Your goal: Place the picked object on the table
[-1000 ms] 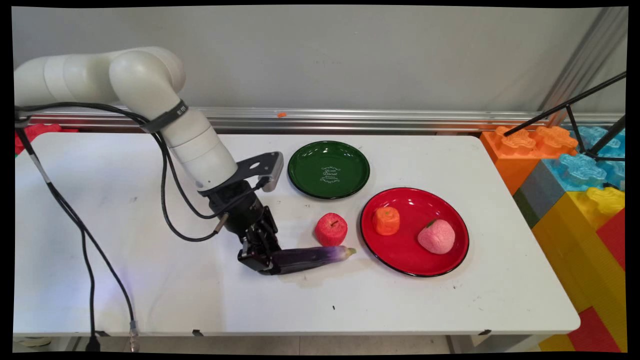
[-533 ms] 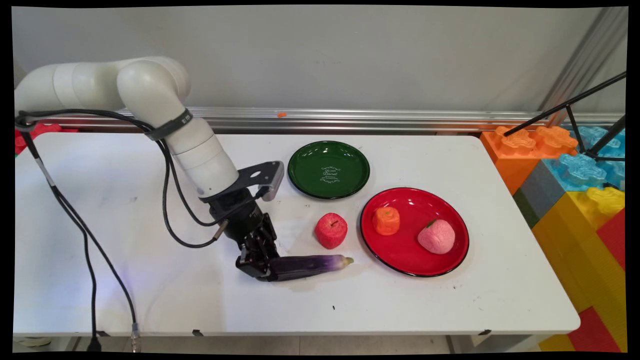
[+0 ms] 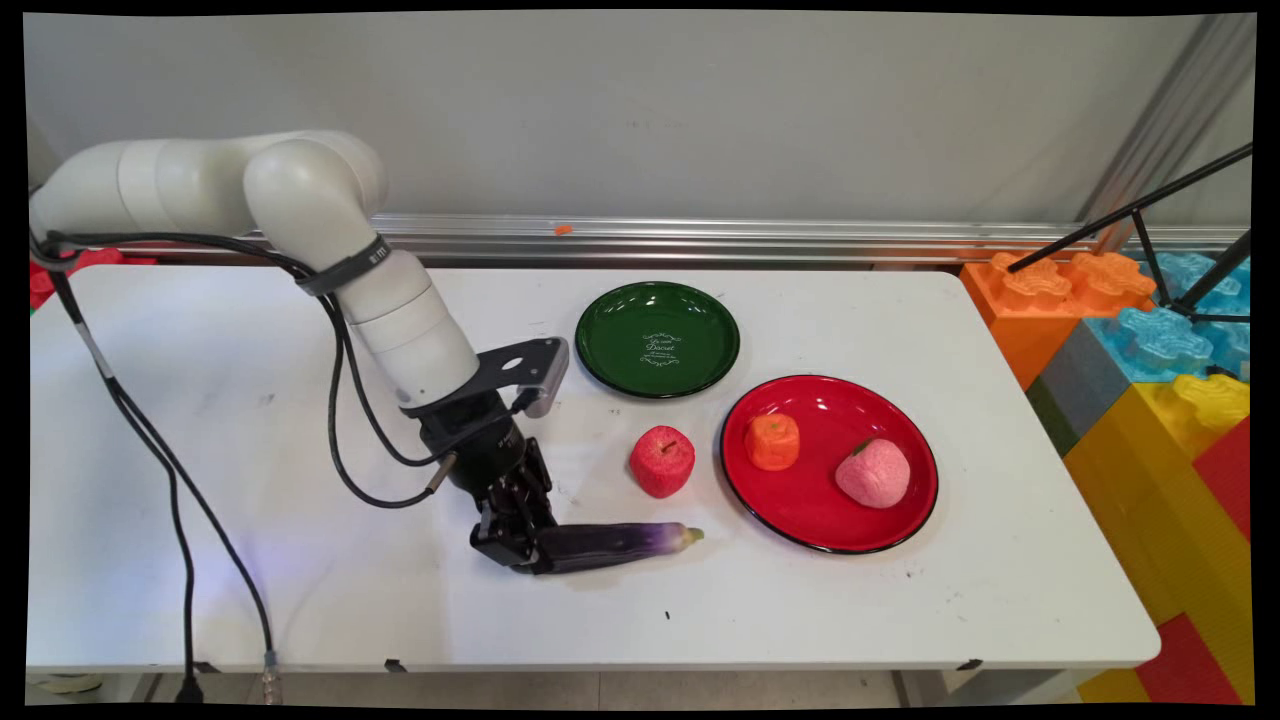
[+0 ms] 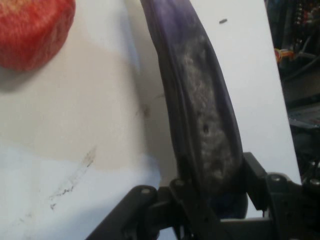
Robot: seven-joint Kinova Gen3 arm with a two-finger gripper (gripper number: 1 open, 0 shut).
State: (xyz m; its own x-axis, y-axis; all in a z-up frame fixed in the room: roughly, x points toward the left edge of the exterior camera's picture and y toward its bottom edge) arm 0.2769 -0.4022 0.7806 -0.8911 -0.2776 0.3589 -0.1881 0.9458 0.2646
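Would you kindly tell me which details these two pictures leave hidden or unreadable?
- Main view: the eggplant's thick end sits hidden inside the end effector.
- Hand view: the eggplant's tip and most of the red apple are cut off by the top edge.
- Main view: the white lettering on the green plate is too small to read.

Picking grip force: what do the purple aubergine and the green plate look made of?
The long purple aubergine, clamped in the black end effector, looks like soft foam or rubber: matt, scuffed, pitted skin. The round green plate looks enamelled or hard plastic: glossy highlights, printed lettering.
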